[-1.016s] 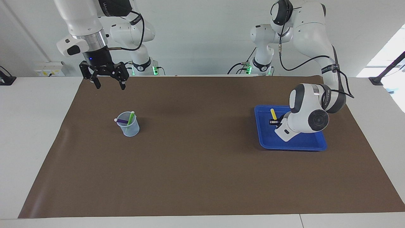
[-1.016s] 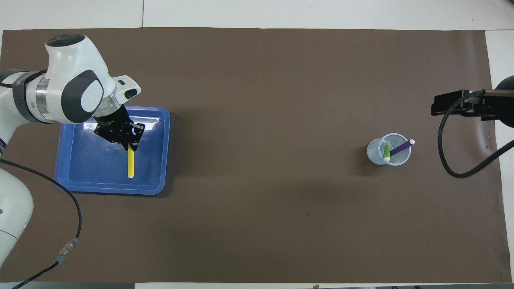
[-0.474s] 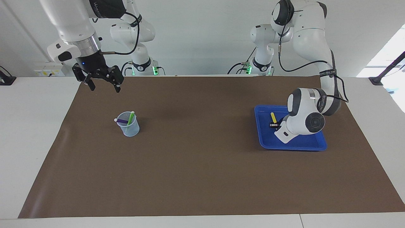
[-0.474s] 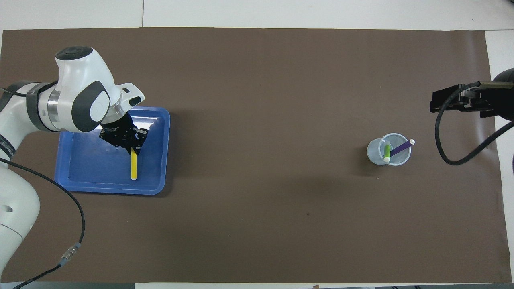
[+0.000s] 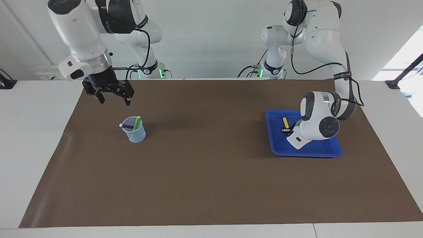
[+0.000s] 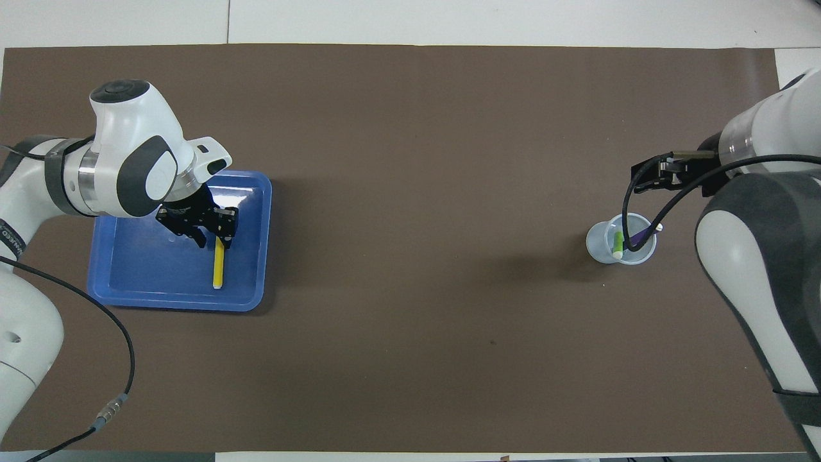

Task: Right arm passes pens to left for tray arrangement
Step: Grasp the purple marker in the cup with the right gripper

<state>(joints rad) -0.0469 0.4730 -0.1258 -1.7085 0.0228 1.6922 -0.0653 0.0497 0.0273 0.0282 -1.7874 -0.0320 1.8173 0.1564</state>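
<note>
The blue tray (image 5: 307,150) (image 6: 128,282) lies at the left arm's end of the table. The yellow pen (image 5: 285,121) (image 6: 219,269) lies in it. My left gripper (image 5: 286,130) (image 6: 213,241) is low in the tray at the pen's end, fingers apart, one finger beside the pen. The purple pen (image 5: 127,126) (image 6: 641,237) and green pen (image 5: 136,121) (image 6: 617,244) stand in a clear cup (image 5: 134,132) (image 6: 600,244) at the right arm's end. My right gripper (image 5: 114,99) (image 6: 664,181) hangs open and empty over the mat close by the cup.
A brown mat (image 5: 205,165) (image 6: 417,192) covers the table. My two white arms with green-lit bases (image 5: 150,71) stand at the robots' end. A black cable (image 6: 96,333) trails from the left arm over the mat.
My right gripper has come down and moved toward the cup. My left gripper has shifted the yellow pen slightly sideways in the tray and spread its fingers.
</note>
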